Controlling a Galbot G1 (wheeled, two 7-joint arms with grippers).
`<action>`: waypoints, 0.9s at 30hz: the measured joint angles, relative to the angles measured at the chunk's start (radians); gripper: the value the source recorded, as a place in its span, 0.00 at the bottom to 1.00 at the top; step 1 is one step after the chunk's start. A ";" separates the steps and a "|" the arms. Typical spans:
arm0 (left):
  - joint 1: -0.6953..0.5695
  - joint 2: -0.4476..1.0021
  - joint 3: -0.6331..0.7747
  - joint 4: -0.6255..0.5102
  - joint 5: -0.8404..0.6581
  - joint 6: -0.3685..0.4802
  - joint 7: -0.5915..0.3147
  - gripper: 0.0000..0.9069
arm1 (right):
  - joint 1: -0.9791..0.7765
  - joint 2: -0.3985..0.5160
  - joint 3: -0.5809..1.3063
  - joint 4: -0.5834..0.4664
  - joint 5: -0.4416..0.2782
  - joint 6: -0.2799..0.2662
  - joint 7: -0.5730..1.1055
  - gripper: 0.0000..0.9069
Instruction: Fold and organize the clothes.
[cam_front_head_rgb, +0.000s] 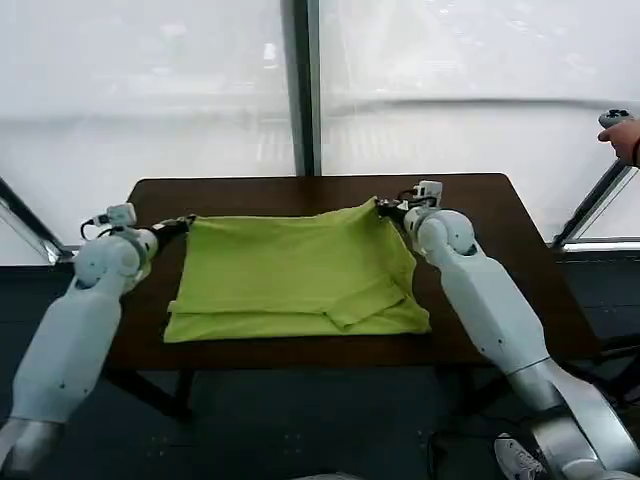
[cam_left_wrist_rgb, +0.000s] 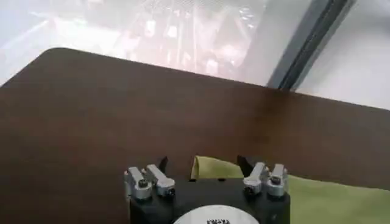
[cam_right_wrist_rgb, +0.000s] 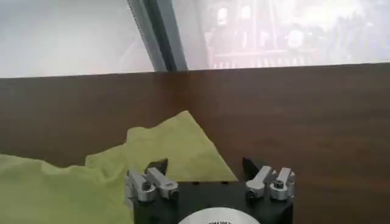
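The clothes (cam_front_head_rgb: 295, 272) are one lime-green T-shirt lying folded into a rough rectangle on the dark brown table (cam_front_head_rgb: 480, 215). Its near edge shows layered folds. My left gripper (cam_front_head_rgb: 180, 226) rests at the shirt's far left corner. In the left wrist view, the left gripper (cam_left_wrist_rgb: 203, 164) is open, and the shirt's corner (cam_left_wrist_rgb: 210, 168) lies loose between the spread fingers. My right gripper (cam_front_head_rgb: 388, 208) sits at the raised far right corner. The right wrist view shows the right gripper (cam_right_wrist_rgb: 204, 165) open too, astride the shirt's pointed corner (cam_right_wrist_rgb: 177, 146).
Bare table top runs along the far side (cam_front_head_rgb: 300, 192) and to the right of the shirt. The shirt's near edge lies close to the table's front edge (cam_front_head_rgb: 300, 350). Behind the table stands a window with a dark vertical post (cam_front_head_rgb: 300, 90).
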 joint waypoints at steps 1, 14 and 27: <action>-0.016 -0.004 0.010 0.025 0.003 -0.004 0.007 0.97 | 0.014 0.013 -0.006 -0.027 -0.009 0.000 -0.007 0.97; -0.071 -0.022 0.037 0.151 0.011 -0.020 0.020 0.97 | 0.113 0.144 -0.025 -0.277 -0.094 0.000 -0.105 0.97; -0.053 -0.021 0.032 0.142 0.016 -0.019 0.018 0.89 | 0.140 0.177 -0.030 -0.335 -0.106 0.000 -0.100 0.97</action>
